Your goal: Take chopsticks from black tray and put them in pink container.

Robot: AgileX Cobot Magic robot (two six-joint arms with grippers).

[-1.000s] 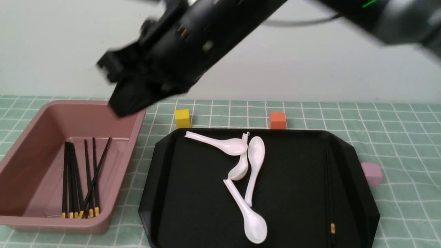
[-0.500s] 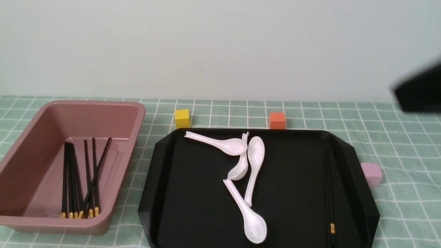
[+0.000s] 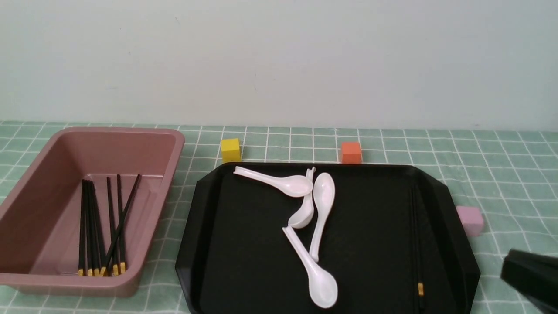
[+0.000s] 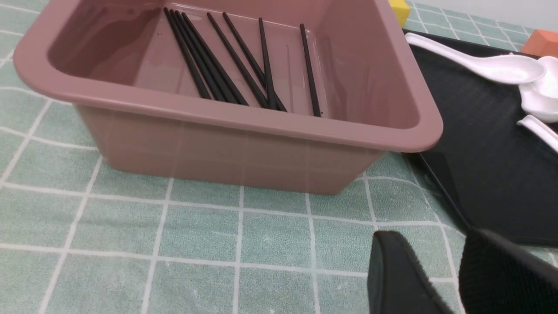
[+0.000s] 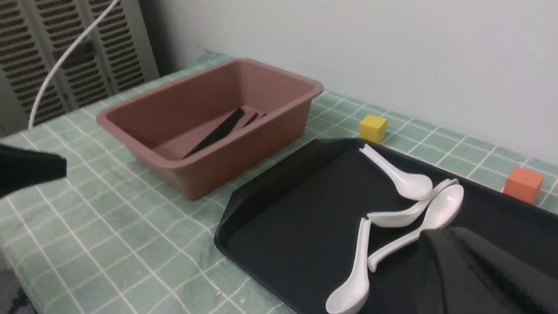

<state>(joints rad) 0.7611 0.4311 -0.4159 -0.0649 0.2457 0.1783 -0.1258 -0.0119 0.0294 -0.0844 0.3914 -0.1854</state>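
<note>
Container (image 3: 174,150), far left: several chopsticks (image 3: 102,226) lie lengthwise on its floor. They are thin and black with gold ends nearest the robot, and one crosses the rest. Left gripper (image 4: 436,237): outside the front view. Its wrist view shows the jaws narrowly apart and empty, over cloth (image 4: 196,244) near the container. Tray (image 3: 244,261): carries white spoons (image 3: 324,192). A lone chopstick (image 3: 417,244) lies along its right rim, nearly lost against the black apart from its gold band (image 3: 420,288). Right gripper (image 3: 529,279): cut off at the frame corner, so the jaw state cannot be told.
</note>
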